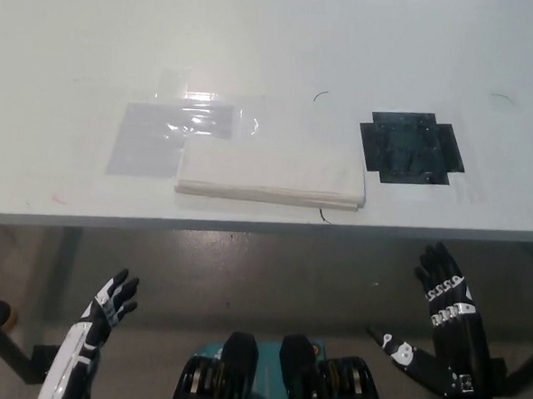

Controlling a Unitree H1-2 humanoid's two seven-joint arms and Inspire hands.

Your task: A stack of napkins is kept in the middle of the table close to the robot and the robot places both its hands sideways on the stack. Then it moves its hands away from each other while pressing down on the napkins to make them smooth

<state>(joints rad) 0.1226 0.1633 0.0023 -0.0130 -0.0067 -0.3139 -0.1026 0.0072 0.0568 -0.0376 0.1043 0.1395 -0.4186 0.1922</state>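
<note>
a stack of white napkins (270,170) lies flat near the front edge of a pale desk (276,46), roughly midway along that edge, its long side running parallel to it. just beside the stack's left end, and partly tucked against its back corner, sits a clear, glossy plastic sheet (166,132) catching a bright glare. toward the right, apart from the napkins, a black cross-shaped patch (411,148) is stuck flat on the desk surface. both of the robot's hands hang in front of the desk's front edge, over the grey floor (261,281), and neither touches the napkins. the white left hand (106,309) is at the left, fingers stretched out and slightly spread, holding nothing. the black right hand (445,305) is at the right, fingers extended upward and fanned apart with the thumb jutting off to the side, likewise holding nothing. the stack lies between the two hands as seen from above, well clear of each.
</note>
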